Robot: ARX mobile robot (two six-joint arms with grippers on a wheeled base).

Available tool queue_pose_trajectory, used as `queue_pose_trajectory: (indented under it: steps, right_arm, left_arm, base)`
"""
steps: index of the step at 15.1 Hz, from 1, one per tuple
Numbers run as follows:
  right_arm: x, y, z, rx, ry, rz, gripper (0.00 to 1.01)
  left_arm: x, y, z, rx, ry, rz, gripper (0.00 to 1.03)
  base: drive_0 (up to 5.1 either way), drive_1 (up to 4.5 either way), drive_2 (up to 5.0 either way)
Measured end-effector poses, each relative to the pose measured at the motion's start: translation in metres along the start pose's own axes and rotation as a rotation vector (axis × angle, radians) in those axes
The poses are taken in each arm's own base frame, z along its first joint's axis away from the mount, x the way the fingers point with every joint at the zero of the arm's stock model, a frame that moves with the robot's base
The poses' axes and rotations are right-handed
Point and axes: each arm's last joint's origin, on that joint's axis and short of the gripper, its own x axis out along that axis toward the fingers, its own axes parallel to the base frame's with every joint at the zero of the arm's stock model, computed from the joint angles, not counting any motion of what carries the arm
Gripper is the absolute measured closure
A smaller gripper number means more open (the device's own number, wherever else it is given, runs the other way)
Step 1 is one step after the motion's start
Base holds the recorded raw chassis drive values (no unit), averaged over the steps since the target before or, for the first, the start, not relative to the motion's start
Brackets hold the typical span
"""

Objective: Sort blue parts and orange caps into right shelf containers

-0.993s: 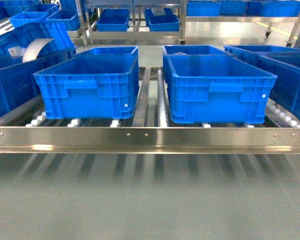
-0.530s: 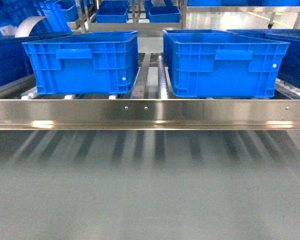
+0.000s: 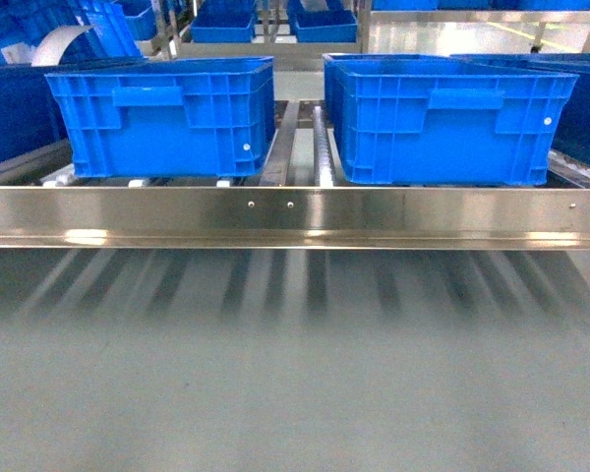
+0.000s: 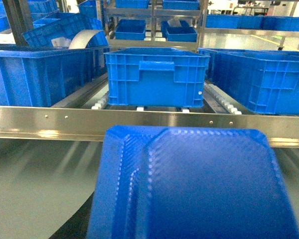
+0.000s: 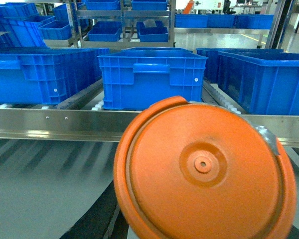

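Observation:
A large blue part (image 4: 199, 184) with a smooth, plain face fills the bottom of the left wrist view, held above the floor; it hides the left gripper's fingers. A round orange cap (image 5: 204, 169) fills the bottom of the right wrist view in the same way and hides the right gripper. Neither gripper shows in the head view. Two right shelf containers, bright-blue ribbed crates, stand side by side on the roller shelf: the left one (image 3: 162, 113) and the right one (image 3: 442, 118). I cannot see into them. A crate (image 4: 157, 77) faces the blue part, another (image 5: 152, 77) faces the cap.
A steel front rail (image 3: 295, 216) runs across the shelf edge, with roller lanes (image 3: 320, 147) between the crates. More blue crates flank both sides (image 4: 35, 69) (image 4: 269, 74) and fill racks behind (image 3: 324, 25). Grey floor (image 3: 295, 374) lies before the rail.
The head view has dropped lower and come nearer: the rail sits higher in frame and the crates now show side-on, their insides no longer visible.

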Motion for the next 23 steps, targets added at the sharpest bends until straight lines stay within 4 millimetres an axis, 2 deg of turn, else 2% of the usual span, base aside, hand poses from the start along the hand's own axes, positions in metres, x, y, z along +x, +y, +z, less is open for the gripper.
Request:
queue_pose_trajectory:
  steps: [2,23]
  right_arm:
    - [0.0,0.0,0.0001,0.0,-0.001,0.0,0.57]
    - [0.0,0.0,0.0003,0.0,-0.003,0.0,0.57]
  left_arm:
    - [0.0,0.0,0.0001,0.0,-0.001,0.0,0.6]
    - [0.0,0.0001,0.0,0.0,0.0,0.003,0.6]
  base:
    - [0.0,0.0,0.0]
    - [0.0,4.22,-4.2]
